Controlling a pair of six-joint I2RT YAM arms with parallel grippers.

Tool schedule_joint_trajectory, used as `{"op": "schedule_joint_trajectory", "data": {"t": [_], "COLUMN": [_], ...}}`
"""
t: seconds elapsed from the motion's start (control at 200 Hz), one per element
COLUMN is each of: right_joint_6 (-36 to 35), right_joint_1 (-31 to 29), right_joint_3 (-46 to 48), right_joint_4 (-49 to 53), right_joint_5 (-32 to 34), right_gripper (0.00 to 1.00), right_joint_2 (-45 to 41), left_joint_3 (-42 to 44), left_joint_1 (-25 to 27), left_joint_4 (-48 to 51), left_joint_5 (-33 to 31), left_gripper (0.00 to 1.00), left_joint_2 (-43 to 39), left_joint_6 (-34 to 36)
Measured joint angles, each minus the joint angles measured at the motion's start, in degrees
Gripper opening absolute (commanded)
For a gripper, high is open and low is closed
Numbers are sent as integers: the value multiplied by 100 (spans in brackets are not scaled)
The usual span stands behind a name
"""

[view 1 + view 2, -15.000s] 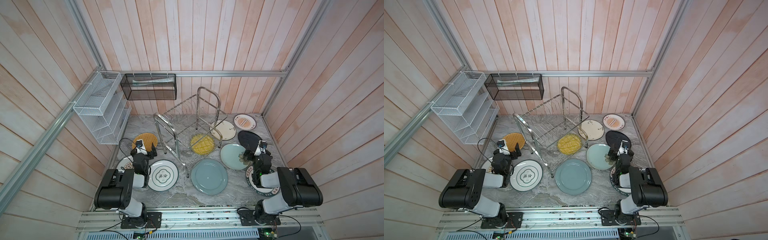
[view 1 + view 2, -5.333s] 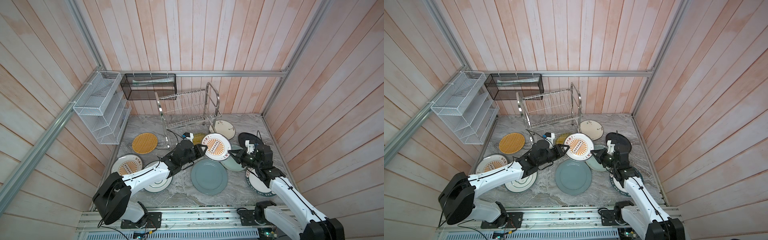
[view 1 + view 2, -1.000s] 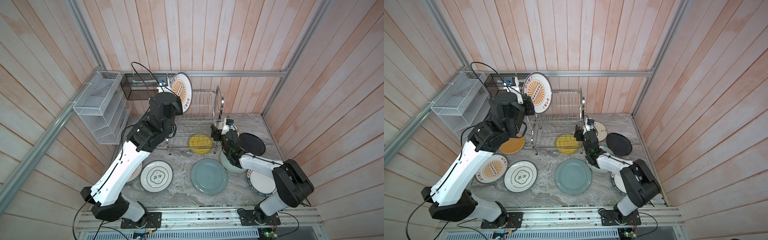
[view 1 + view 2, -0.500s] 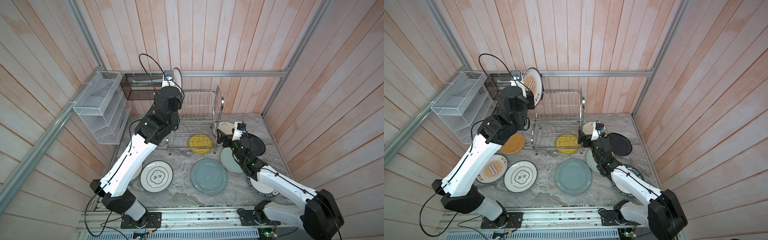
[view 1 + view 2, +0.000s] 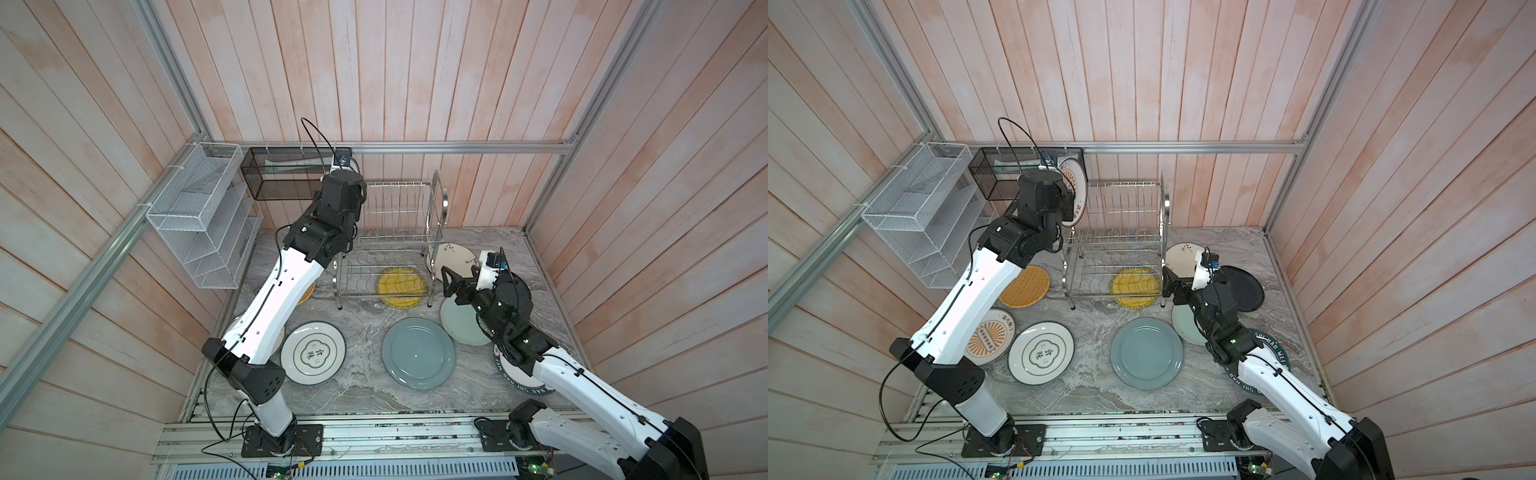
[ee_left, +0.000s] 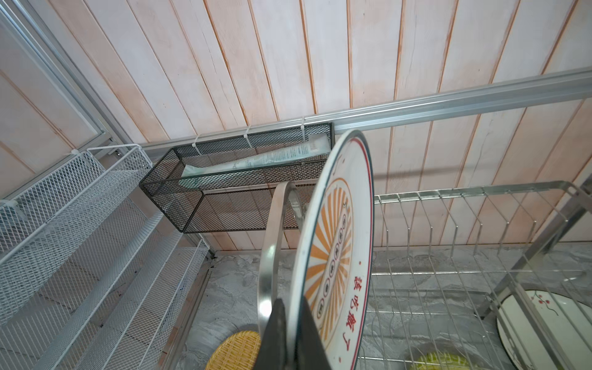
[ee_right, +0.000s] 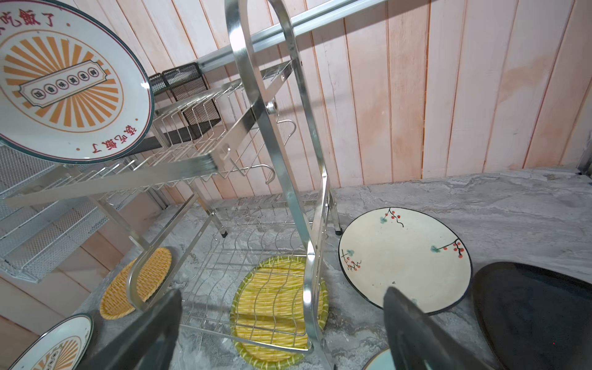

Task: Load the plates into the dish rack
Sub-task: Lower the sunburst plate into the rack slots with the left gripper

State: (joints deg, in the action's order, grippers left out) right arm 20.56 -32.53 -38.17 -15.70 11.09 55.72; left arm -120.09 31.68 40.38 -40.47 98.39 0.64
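A grey marbled surface (image 5: 361, 328) carries the dish rack (image 5: 1119, 232), which stands upright on its feet towards the back. Laid flat on the surface are a grey-blue plate (image 5: 417, 353), a green-quatrefoil plate (image 5: 313, 353), a black plate (image 5: 1246, 291), a cream plate (image 7: 403, 256) and a pale celadon plate (image 5: 459, 328). A yellow woven plate (image 5: 401, 286) is seen lying beneath the rack's lower tier. A sunburst plate (image 6: 336, 256) is held on edge at the left end of the upper tier, just beside the arched tube; whether it is seated in a slot cannot be told. Its rim is clamped by the left gripper (image 6: 291, 320). The right gripper (image 7: 282, 293) is seen wide open near the rack's right arched end.
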Motion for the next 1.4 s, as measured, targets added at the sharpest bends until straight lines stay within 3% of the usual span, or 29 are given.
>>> {"op": "schedule_joint_trajectory", "data": {"t": [1.115,1.4], "right_joint_6": [74,133], "right_joint_1": [7,11], "right_joint_3": [0,4], "right_joint_4": [188,192], "right_joint_5": [-509,-599], "right_gripper": [98,98], "right_joint_2": [358,444], "left_joint_3": [-249,-778], "left_joint_1": [28,385], "left_joint_4": [197,66], "left_joint_5": [-627,-1154], "left_gripper": [0,0], "left_joint_2": [549,619], "left_joint_6": [-42,313]}}
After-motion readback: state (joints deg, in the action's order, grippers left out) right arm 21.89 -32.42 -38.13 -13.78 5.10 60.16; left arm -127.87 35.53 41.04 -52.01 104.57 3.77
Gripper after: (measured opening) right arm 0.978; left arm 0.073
